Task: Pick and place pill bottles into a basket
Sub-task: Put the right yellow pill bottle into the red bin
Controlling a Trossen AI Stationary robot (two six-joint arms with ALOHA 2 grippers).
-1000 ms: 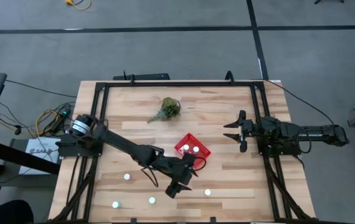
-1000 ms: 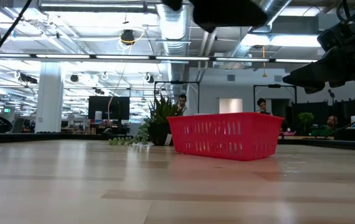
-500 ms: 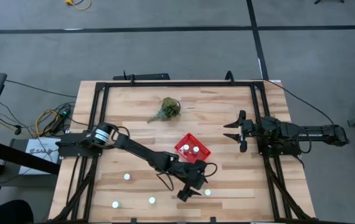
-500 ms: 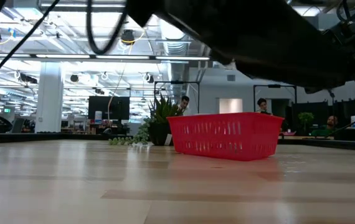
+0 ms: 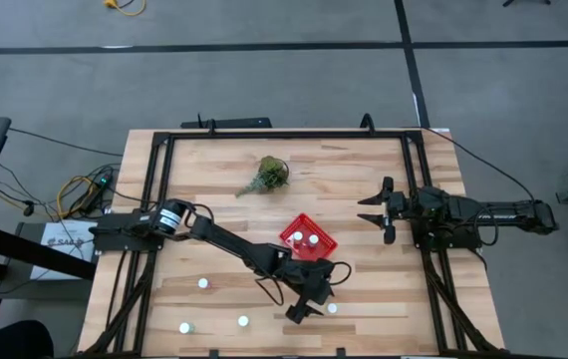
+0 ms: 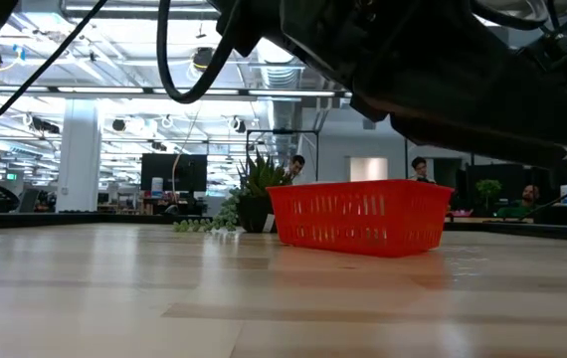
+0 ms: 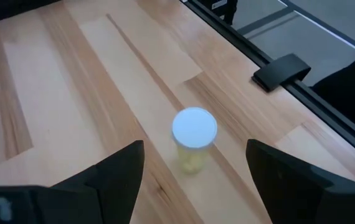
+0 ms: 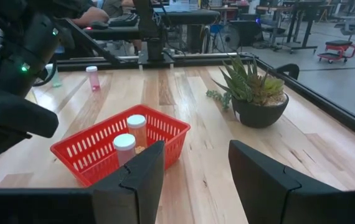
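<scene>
The pale wooden plank bench (image 5: pixel 364 289) has a black metal frame (image 5: pixel 284 133) along its edges. Most of its near half is open wood. The small red plastic basket (image 5: pixel 308 237) sits near the middle, with two white-capped pill bottles (image 8: pixel 131 135) standing inside it. Three more white caps (image 5: pixel 203 283) are spread well apart over the bench's near left part. A sixth white-capped bottle of yellow pills (image 7: pixel 194 142) stands just beside the near edge, near the black frame rail. The left pincer (image 7: pixel 195 167) hangs just short of this bottle with its fingers apart, touching nothing. The right pincer (image 5: pixel 378 208) waits at the bench's right side, its fingers spread, empty. A potted green leafy plant (image 5: pixel 269 176) stands toward the far edge.
</scene>
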